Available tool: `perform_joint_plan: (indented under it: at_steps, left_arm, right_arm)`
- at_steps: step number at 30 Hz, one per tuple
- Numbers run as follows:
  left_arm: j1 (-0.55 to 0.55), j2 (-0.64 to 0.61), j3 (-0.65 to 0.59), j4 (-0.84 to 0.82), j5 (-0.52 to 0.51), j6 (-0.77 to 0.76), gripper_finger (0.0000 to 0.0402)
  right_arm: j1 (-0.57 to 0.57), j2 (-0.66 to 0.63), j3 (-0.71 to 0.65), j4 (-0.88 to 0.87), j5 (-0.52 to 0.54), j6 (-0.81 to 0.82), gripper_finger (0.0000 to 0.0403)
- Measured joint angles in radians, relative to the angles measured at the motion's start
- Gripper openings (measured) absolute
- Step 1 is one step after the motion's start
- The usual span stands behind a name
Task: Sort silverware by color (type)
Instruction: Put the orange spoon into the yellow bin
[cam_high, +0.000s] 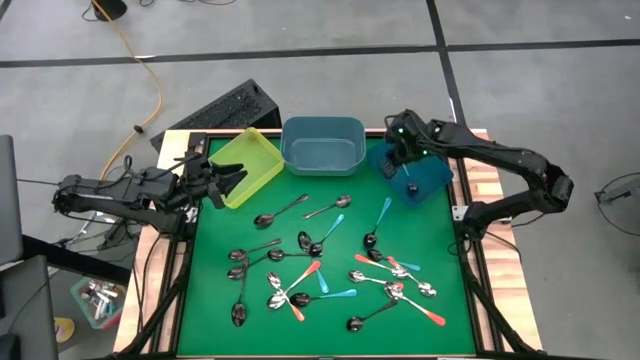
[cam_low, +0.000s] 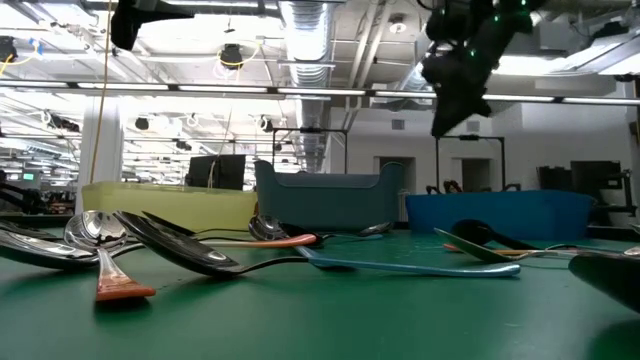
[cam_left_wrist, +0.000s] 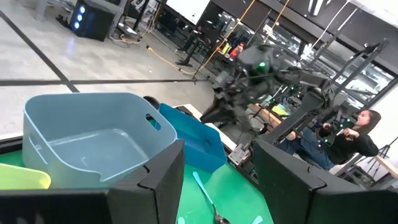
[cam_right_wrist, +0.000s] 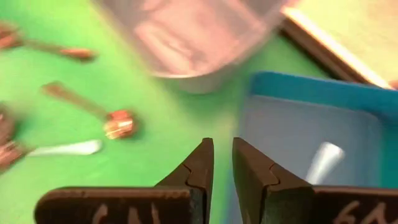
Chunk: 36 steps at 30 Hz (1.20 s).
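Tabletop: green mat, three bins along far edge, likely one per spoon colour.
Blue bin: teal-handled spoon lies inside, below right pincer; fingers narrowly apart, empty.
Left pincer over yellow bin, wide apart, empty.
Remaining spoons scattered mid-mat, well clear of both.

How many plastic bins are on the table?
3, in a row along the far edge: a yellow-green bin at the left, a grey-blue bin in the middle, and a bright blue bin at the right, under the right gripper.
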Motion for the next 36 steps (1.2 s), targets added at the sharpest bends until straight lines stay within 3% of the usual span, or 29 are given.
perform_joint_plan:
  at_steps: [7,17,21,29,36]
  left_arm:
    - [0.000,0.000,0.000,-0.002,0.005,-0.003,0.0176]
    - [0.000,0.000,0.000,-0.002,0.000,-0.003,0.0176]
    - [0.000,0.000,0.000,-0.001,0.000,0.004,0.0176]
    - [0.000,0.000,0.000,-0.001,0.006,0.008,0.0176]
    - [0.000,0.000,0.000,-0.001,0.006,0.007,0.0176]
  right_arm:
    - [0.224,0.003,0.003,-0.005,-0.130,-0.030,0.0082]
    - [0.531,0.004,0.003,-0.156,-0.126,0.220,0.0177]
    - [0.645,0.004,-0.031,-0.160,-0.070,0.342,0.0200]
    - [0.835,0.005,-0.134,-0.081,0.023,0.564,0.0197]
    - [0.940,0.005,-0.191,0.028,0.036,0.634,0.0194]
